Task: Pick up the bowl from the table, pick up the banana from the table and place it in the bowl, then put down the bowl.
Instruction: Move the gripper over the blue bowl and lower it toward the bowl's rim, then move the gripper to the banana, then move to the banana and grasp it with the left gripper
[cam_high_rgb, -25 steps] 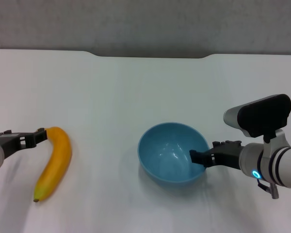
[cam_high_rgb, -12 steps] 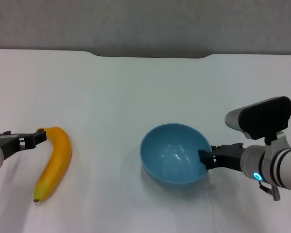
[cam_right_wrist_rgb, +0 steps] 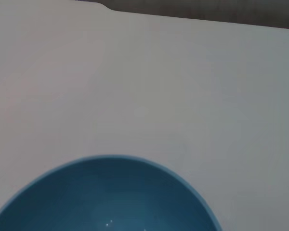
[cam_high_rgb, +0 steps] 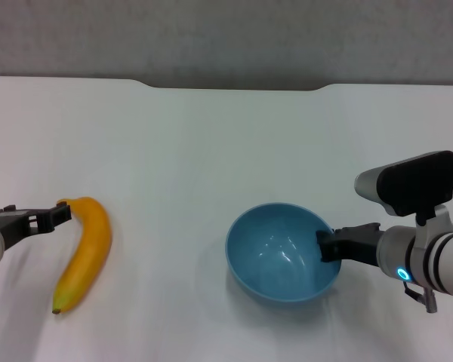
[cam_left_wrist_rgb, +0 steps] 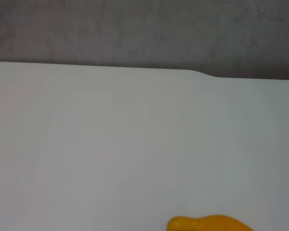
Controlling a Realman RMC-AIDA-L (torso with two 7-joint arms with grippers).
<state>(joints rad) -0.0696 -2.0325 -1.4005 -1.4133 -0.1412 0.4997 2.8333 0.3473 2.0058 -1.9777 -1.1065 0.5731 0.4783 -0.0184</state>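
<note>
My right end effector (cam_high_rgb: 326, 245) is at the right rim of the bowl (cam_high_rgb: 282, 261), and its dark fingers are closing over that rim, one tip showing just inside the wall. The bowl is light blue, round and deep, open side up, sitting right of centre in the near part of the white surface (cam_high_rgb: 211, 151). Whether its base touches the surface or is raised a little off it, I cannot tell from the head view. In my right wrist view the far part of the bowl's rim and its glossy inside (cam_right_wrist_rgb: 106, 197) fill the lower part of the picture, with bare surface (cam_right_wrist_rgb: 183, 86) beyond it up to the notched far edge.

My left end effector (cam_high_rgb: 60, 212) is raised above the surface at the left side of the scene, near the upper, far end of the banana (cam_high_rgb: 85, 250). Its fingers are open, not closed on the fruit. The banana lies flat on the surface, curved, yellow-orange, its small dark tip pointing toward the near edge. It is well apart from the bowl, far to the left of it. My left wrist view catches only one end of the banana (cam_left_wrist_rgb: 209, 224) at the picture's edge.
</note>
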